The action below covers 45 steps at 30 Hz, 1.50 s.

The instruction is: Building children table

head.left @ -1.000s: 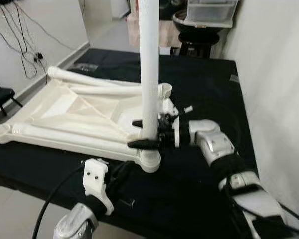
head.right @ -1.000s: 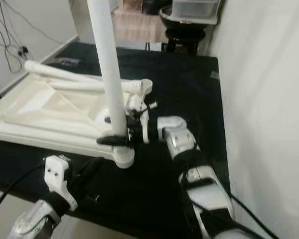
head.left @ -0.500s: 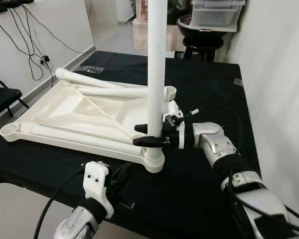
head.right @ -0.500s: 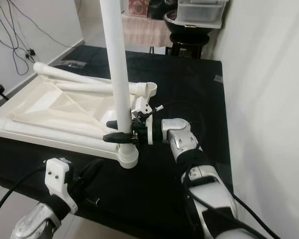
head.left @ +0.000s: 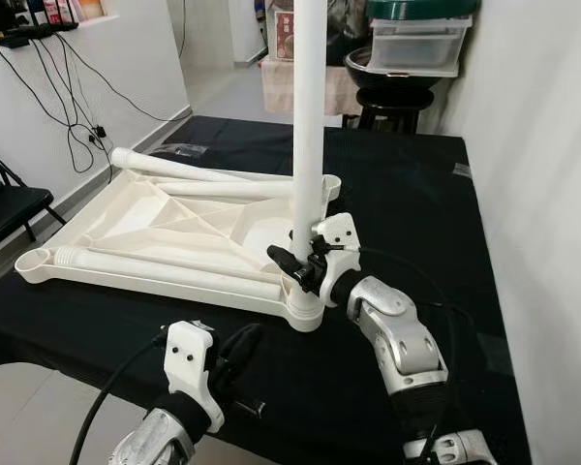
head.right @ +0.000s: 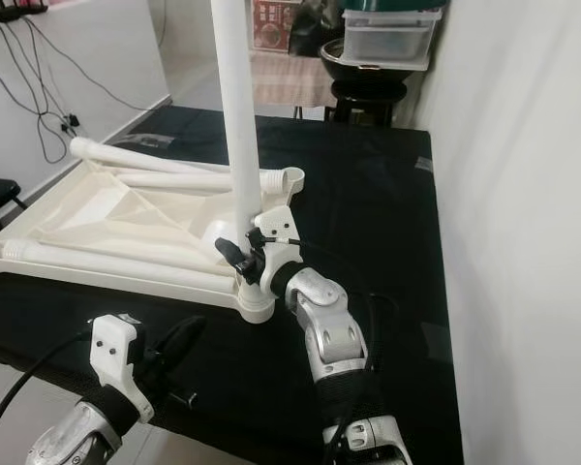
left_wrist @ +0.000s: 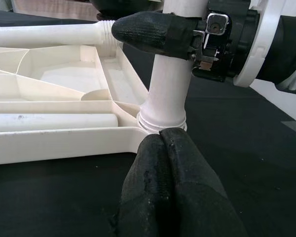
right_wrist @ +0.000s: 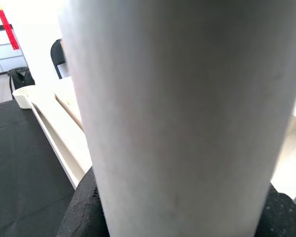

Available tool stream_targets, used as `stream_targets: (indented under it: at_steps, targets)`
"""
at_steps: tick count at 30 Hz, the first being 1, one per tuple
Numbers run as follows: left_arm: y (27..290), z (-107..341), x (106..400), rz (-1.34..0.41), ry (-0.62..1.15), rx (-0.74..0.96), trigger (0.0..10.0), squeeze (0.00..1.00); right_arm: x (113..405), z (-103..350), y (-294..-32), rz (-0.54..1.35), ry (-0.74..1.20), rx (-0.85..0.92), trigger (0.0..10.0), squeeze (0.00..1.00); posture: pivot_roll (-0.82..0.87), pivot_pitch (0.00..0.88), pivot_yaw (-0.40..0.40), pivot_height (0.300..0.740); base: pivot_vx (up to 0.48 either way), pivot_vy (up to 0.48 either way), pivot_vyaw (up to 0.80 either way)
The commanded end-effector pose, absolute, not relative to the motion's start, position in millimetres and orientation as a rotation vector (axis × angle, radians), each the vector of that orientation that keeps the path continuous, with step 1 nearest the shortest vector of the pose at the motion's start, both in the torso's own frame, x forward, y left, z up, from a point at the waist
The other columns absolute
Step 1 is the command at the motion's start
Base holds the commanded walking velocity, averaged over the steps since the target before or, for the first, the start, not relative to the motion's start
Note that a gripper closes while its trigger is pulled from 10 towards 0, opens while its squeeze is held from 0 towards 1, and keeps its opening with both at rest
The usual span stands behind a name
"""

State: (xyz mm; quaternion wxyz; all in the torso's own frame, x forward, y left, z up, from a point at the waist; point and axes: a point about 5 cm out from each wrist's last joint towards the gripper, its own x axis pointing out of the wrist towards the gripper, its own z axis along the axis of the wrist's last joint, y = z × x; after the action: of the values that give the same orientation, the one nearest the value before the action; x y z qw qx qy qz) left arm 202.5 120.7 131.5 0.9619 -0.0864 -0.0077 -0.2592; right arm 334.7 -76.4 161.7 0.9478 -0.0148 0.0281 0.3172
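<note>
A white plastic table top (head.left: 174, 228) lies upside down on the black table (head.left: 397, 194). One white leg (head.left: 308, 126) stands upright in its near right corner socket (head.left: 305, 310). My right gripper (head.left: 295, 266) is shut on this leg just above the socket, and the leg (right_wrist: 177, 123) fills most of the right wrist view. One black finger (left_wrist: 148, 29) presses against the leg's side. My left gripper (head.left: 234, 351) hangs low over the table's front edge, shut with nothing in it, its fingertips (left_wrist: 163, 143) pointing at the socket from a short way off.
Three loose white legs (head.left: 184, 176) lie across the upturned top. A black chair (head.left: 5, 208) and wall cables are on the left. A white wall runs close along the right. A black stool with plastic boxes (head.left: 407, 58) stands behind the table.
My right arm has swung round the leg toward the front edge, still gripping near the base. The camera has shifted, so the whole scene sits differently. The left gripper stays low in front.
</note>
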Motion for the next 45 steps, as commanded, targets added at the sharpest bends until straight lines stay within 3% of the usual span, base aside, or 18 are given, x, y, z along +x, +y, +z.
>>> stream_targets:
  at_steps: [1,2,6,7,8,11,12,13,18,24,25,26,35,40,42,43,44,45]
  targets:
    - [124.8,128.3,203.0,-0.505,-0.006,-0.158,10.0,0.00,329.4,135.8,-80.0,0.602,0.205,-0.035,0.0,0.00,0.02,0.053,-0.010,0.740,0.000,0.000,0.00]
    - [124.8,128.3,203.2,-0.502,-0.007,-0.157,10.0,0.00,326.5,136.6,-78.2,0.598,0.217,-0.036,10.0,0.00,0.02,0.051,-0.010,0.740,0.000,0.000,0.00]
    - [124.5,128.2,203.5,-0.503,-0.007,-0.158,10.0,0.00,324.9,138.6,-76.8,0.614,0.217,-0.030,10.0,0.00,0.02,0.050,-0.010,0.740,0.000,0.000,0.00]
    - [124.2,127.9,203.7,-0.505,-0.006,-0.159,10.0,0.00,325.9,142.3,-74.5,0.657,0.208,-0.017,10.0,1.00,0.02,0.047,-0.008,0.740,0.000,0.000,0.00]
    - [123.2,127.7,204.2,-0.510,-0.005,-0.163,10.0,0.00,330.4,147.8,-71.6,0.754,0.168,-0.003,10.0,1.00,0.01,0.040,-0.004,0.740,0.000,0.000,0.00]
    - [123.2,127.7,204.2,-0.510,-0.005,-0.163,10.0,0.00,330.4,147.8,-71.6,0.754,0.168,-0.003,10.0,1.00,0.01,0.040,-0.004,0.740,0.000,0.000,0.00]
    - [122.5,127.5,204.7,-0.513,-0.004,-0.165,10.0,0.00,335.4,155.5,-69.2,0.884,0.123,0.015,10.0,1.00,0.01,0.041,0.001,0.740,0.000,0.000,0.00]
    - [122.0,127.5,205.3,-0.514,-0.005,-0.167,10.0,0.00,340.9,162.8,-69.5,1.034,0.098,-0.007,10.0,0.00,0.02,0.039,-0.001,0.740,0.000,0.000,0.00]
    - [121.8,127.9,205.9,-0.513,-0.007,-0.169,10.0,0.00,347.2,176.9,-77.8,1.348,0.110,-0.062,10.0,0.00,0.02,0.039,-0.001,0.740,0.000,0.000,0.00]
    - [122.1,127.9,205.4,-0.514,-0.006,-0.170,10.0,0.00,350.7,179.7,-82.3,1.404,0.151,-0.018,10.0,0.00,0.03,0.043,0.002,0.740,0.000,0.000,0.00]
    - [122.1,127.9,205.2,-0.515,-0.005,-0.170,10.0,0.00,351.7,179.6,-83.4,1.408,0.163,-0.001,1.7,0.00,0.03,0.043,0.002,0.740,0.000,0.000,0.00]
    - [122.1,127.8,205.2,-0.515,-0.005,-0.170,10.0,0.00,353.0,179.2,-84.8,1.421,0.167,0.008,0.0,0.00,0.03,0.043,0.002,0.740,0.000,0.000,0.00]
    - [122.0,128.8,204.5,-0.515,-0.006,-0.172,10.0,0.00,353.2,174.7,-97.3,1.434,0.135,0.036,0.0,0.00,0.02,0.058,0.001,0.740,0.000,0.000,0.00]
    - [122.6,129.8,204.2,-0.514,-0.008,-0.173,10.0,0.00,349.8,165.5,-106.7,1.274,0.131,0.013,0.0,0.00,0.01,0.070,-0.001,0.740,0.000,0.000,0.00]
    - [123.7,130.2,203.3,-0.512,-0.008,-0.172,10.0,0.00,345.6,153.0,-102.0,0.996,0.157,-0.015,0.0,0.00,0.01,0.077,-0.004,0.740,0.000,0.000,0.00]
    - [124.8,130.8,203.2,-0.511,-0.009,-0.171,10.0,0.00,349.6,148.2,-108.5,0.555,0.139,0.012,0.0,0.00,0.00,0.086,-0.004,0.740,0.000,0.000,0.00]
    - [125.4,131.2,203.2,-0.511,-0.009,-0.172,10.0,0.00,337.3,138.9,-106.7,0.420,0.167,0.034,0.0,0.00,0.00,0.094,0.005,0.740,0.000,0.000,0.00]
    - [125.7,131.0,203.5,-0.514,-0.008,-0.172,10.0,0.00,326.5,133.1,-94.8,0.450,0.203,0.022,0.0,0.00,0.00,0.093,0.008,0.740,0.000,0.000,0.00]
